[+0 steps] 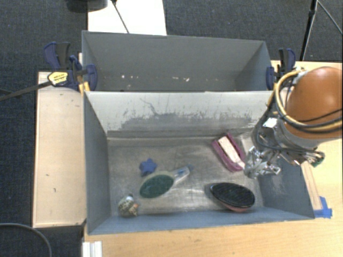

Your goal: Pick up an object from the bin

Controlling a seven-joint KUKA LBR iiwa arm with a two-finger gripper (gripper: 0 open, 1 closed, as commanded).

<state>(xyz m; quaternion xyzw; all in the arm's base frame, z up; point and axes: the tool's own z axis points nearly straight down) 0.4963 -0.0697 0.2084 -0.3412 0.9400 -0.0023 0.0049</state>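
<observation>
— So, where is the gripper?
— Low at the right end of the bin, just beside the pink packet, which lies slantwise on the floor toward the back. The black brush lies near, toward the front.
— Which is it picking?
— I can't say for sure. The packet is nearest, so I judge it the likely one.
— How should it go about that?
— Centre over the packet, turn to close across its narrow width, then drop straight so it doesn't shove the packet aside.
— And the rest?
— Well apart on the left: a green brush, a small blue thing, a speckled ball.
— Is the gripper spread or closed?
— I cannot tell; it is a tangle of metal under the orange cover and cables. Nothing shows in its grasp. Whether it touches the packet is unclear too, and I can't make out what the blue thing is.
</observation>
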